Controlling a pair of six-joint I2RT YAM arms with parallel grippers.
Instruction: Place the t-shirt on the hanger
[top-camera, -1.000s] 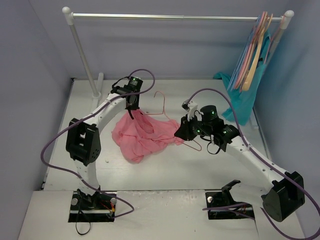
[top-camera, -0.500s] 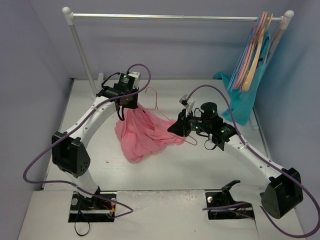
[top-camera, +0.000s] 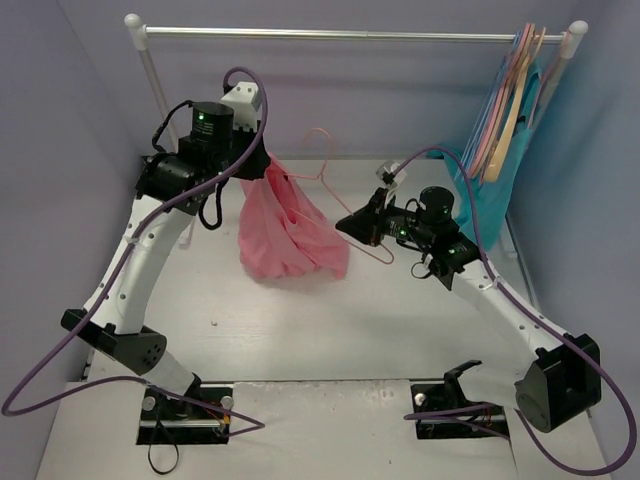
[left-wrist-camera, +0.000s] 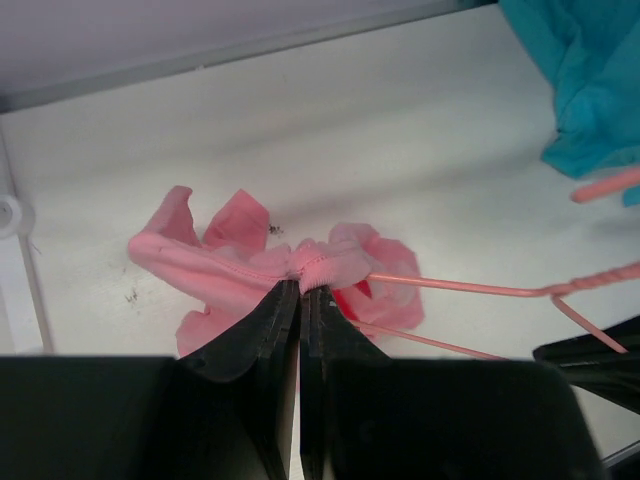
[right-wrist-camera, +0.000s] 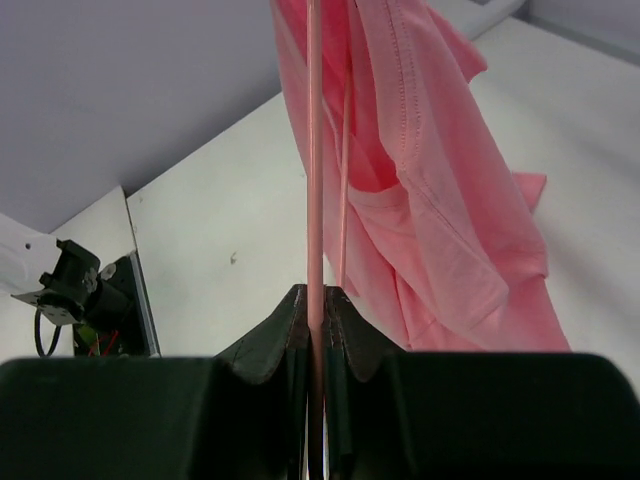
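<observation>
The salmon-pink t-shirt (top-camera: 285, 225) hangs in a bunch from my left gripper (top-camera: 262, 160), which is raised high at the back left and shut on the fabric's edge; its lower end is near the table. In the left wrist view the fingertips (left-wrist-camera: 300, 285) pinch the shirt's hem (left-wrist-camera: 225, 265). The thin pink wire hanger (top-camera: 378, 256) runs into the shirt, its hook up behind the fabric. My right gripper (top-camera: 345, 225) is shut on the hanger's wire. In the right wrist view the wire (right-wrist-camera: 314, 150) runs straight up from the gripper (right-wrist-camera: 315, 295), beside the hanging shirt (right-wrist-camera: 440, 200).
A clothes rail (top-camera: 350, 35) spans the back, with its left post (top-camera: 165, 110) close to my left arm. Several thicker hangers (top-camera: 510, 100) and a teal garment (top-camera: 490, 200) hang at the right end. The teal garment also shows in the left wrist view (left-wrist-camera: 590, 90).
My left gripper has risen and moved back-left, lifting the t-shirt off the table so that it hangs. My right gripper has lifted the hanger and tilted it upward with it.
</observation>
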